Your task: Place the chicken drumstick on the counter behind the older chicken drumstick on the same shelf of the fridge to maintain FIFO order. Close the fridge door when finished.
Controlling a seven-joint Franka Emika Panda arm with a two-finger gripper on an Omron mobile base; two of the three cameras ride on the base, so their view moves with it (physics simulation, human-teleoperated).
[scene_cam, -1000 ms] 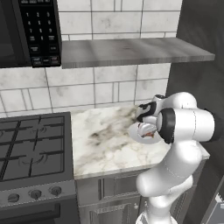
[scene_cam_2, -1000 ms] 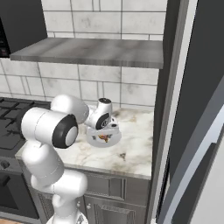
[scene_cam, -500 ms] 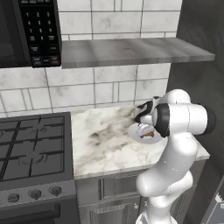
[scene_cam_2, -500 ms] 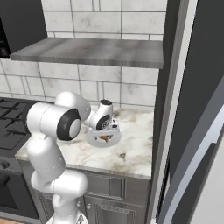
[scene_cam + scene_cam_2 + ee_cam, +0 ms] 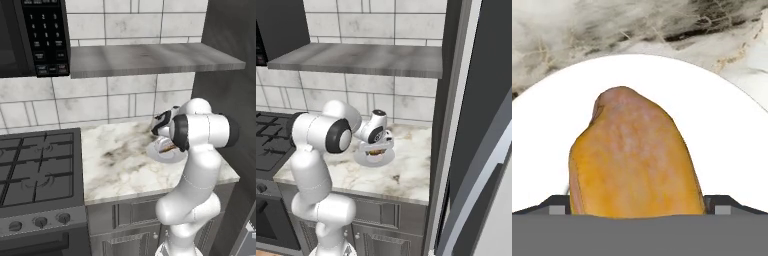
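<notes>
1. The arm bends down over the counter (image 5: 120, 165), its gripper (image 5: 376, 146) lowered right over a white plate (image 5: 363, 159) that sits near the counter's right end, beside the tall grey fridge (image 5: 456, 100).
2. From the left side, the robot's elbow covers part of the plate (image 5: 159, 152); just a sliver of brown drumstick (image 5: 169, 148) peeks out beside the wrist.
3. From the right side, the plate's whole front rim is plain to see, and the drumstick (image 5: 374, 152) shows as a small dark-orange patch directly under the hand.
4. The camera on the hand gives the close look the other two lack: the drumstick (image 5: 634, 160) is held just above the plate (image 5: 727, 135), golden-orange, with its narrower end pointing away towards the veined counter (image 5: 587, 30).
5. In that close view the two finger tips (image 5: 558, 209) stand spread wide, one on each side of the drumstick's fat end; they hold it between them, and the meat hides their inner faces.
6. The stove (image 5: 35, 170) lies to the left of the counter, with a grey wall shelf (image 5: 150, 57) above and a microwave panel (image 5: 47, 35) at the upper left.
</notes>
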